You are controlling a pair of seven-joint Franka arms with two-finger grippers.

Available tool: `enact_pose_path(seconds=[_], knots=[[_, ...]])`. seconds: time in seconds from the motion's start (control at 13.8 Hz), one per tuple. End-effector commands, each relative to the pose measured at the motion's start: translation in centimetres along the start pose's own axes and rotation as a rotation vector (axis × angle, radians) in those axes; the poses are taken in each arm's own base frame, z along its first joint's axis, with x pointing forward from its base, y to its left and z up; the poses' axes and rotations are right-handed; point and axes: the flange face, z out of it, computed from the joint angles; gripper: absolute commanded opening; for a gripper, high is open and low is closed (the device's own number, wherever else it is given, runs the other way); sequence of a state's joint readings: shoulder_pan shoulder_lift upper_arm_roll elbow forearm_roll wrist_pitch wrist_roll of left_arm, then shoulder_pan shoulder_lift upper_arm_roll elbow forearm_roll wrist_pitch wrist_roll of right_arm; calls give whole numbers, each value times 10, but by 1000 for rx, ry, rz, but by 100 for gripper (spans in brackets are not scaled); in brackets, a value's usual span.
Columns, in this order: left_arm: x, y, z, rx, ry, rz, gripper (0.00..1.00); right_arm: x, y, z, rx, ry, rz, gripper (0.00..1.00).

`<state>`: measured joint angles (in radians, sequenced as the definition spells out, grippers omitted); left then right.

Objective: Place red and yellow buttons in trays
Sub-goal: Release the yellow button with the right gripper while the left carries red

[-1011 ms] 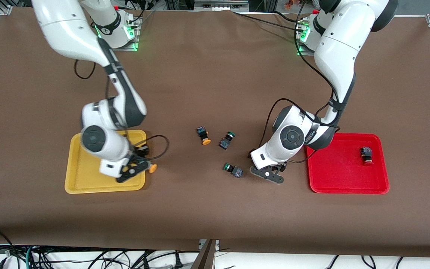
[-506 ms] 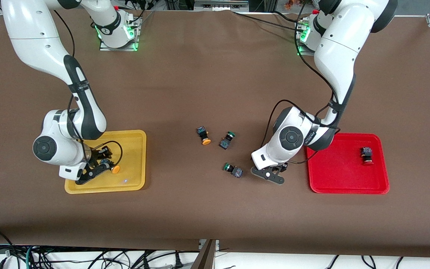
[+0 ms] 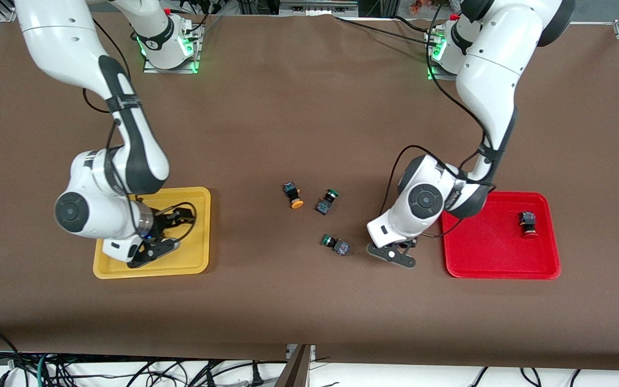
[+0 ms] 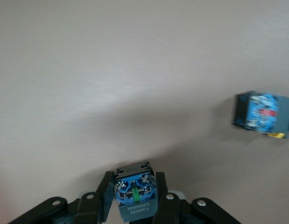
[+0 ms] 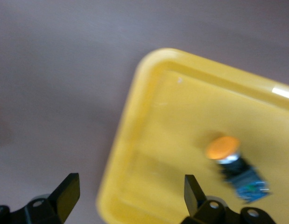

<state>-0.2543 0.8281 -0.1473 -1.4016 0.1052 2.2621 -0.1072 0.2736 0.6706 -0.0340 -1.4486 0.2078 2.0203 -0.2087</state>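
the right pincer hangs low over the yellow tray, which sits on the brown tabletop toward the right arm's end; its fingers stand wide apart with nothing between them, and in the right wrist view a yellow-capped button lies on the tray's floor, free of the pincer. the left pincer is down at the tabletop, just beside the red tray on the side toward the middle of the table, and it is clenched on a small switch: the left wrist view shows a dark body with a blue face pinched between the two fingers, but the cap's colour cannot be told from here. the red tray lies toward the left arm's end and holds one red-capped button in its corner farthest from the front camera and from the middle. between the two trays, near the middle of the table, a second yellow-capped button lies on its side, with a green-capped switch close beside it and well apart from both trays. another green-capped switch lies nearer to the front camera, just beside the left pincer.
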Motion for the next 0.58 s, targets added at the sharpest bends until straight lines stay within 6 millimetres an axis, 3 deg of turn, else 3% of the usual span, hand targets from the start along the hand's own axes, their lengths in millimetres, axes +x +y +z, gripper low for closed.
enact_pose_path(seconds=[0.0, 0.07, 0.22, 0.36, 0.43, 0.51], knots=[[-1, -63, -51, 19, -17, -18, 22, -1, -94, 17, -3, -36, 118, 99], [-4, -88, -63, 21, -27, -39, 22, -3, -132, 28, -8, -34, 127, 99], [-10, -107, -84, 30, -60, -60, 22, -9, -200, 48, -15, -13, 178, 99], [-20, -141, -84, 43, -102, -101, 23, -17, -234, 86, -22, 7, 226, 99], [-31, -178, -78, 42, -118, -140, 23, -26, -253, 105, -28, 20, 224, 99], [-42, -211, -72, 30, -126, -124, 23, -31, -260, 115, -29, 31, 231, 99]])
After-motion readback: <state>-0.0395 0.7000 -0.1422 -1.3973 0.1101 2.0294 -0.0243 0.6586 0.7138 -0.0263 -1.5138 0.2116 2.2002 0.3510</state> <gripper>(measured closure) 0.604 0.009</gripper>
